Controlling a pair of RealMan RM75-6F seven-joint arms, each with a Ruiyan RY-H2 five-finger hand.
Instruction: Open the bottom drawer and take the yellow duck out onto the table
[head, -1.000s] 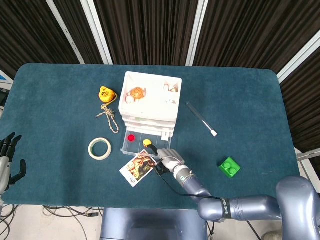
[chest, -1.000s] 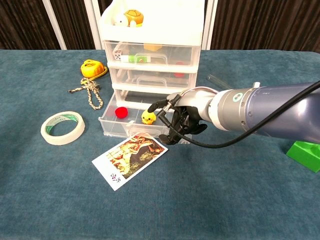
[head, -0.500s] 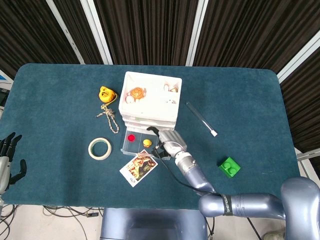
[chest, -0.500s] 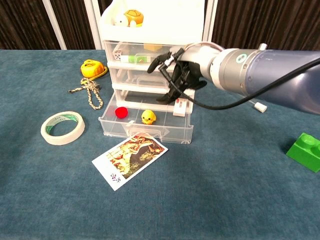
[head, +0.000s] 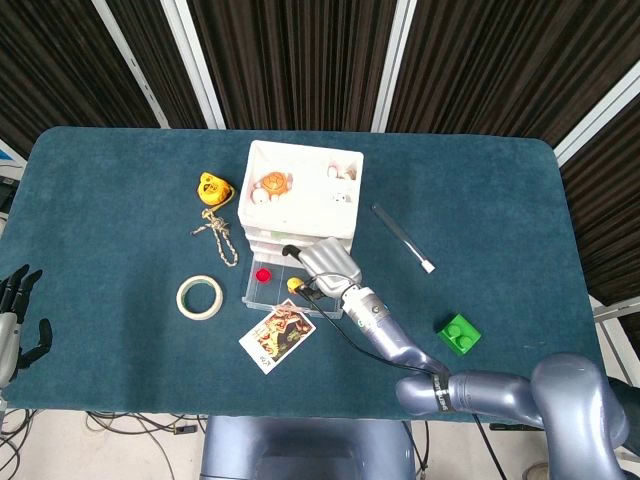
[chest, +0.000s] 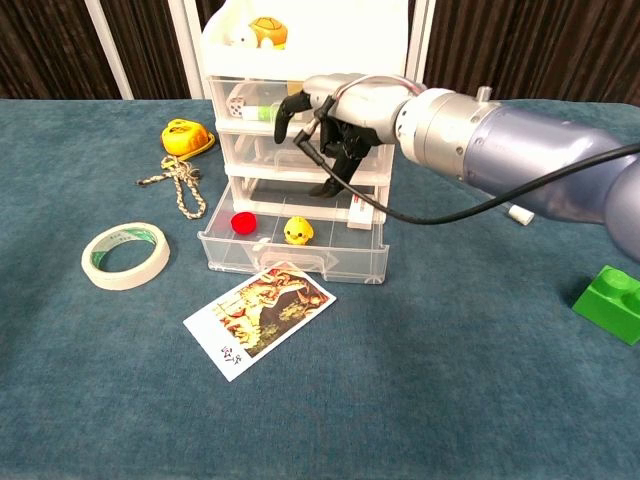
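The bottom drawer (chest: 292, 250) stands pulled out toward the near side of the table (chest: 450, 380), so the opening step looks done; the step in hand is the reach for the duck (chest: 296, 231). The duck sits upright inside the open drawer, about mid-width, with a red piece (chest: 241, 222) to its left and a small white item (chest: 362, 213) to its right, each apart from it.

The right hand (chest: 325, 135) hangs above the drawer, in front of the upper drawers of the cabinet (head: 303, 200), holding nothing. Its fingers (chest: 287, 112) are curled loosely downward and apart, and none touches the duck. The left hand (head: 15, 320) is held up at the far left table edge with fingers spread, well away from the work.

The next move, as I judge it, calls for lowering the right hand straight down onto the duck and closing thumb and fingers around its body, then lifting it over the drawer's near wall. Room is tight: the drawer above overhangs the rear part of the open drawer, so the hand must come in from the front and above. The drawer's clear front wall with its handle is an edge to clear on the way out.

Just near of the drawer lies a picture card (chest: 260, 316), its far corner touching or under the handle. Open table lies to the right of the card, toward the green block (chest: 612, 304), and a tape roll (chest: 124, 254) sits left.
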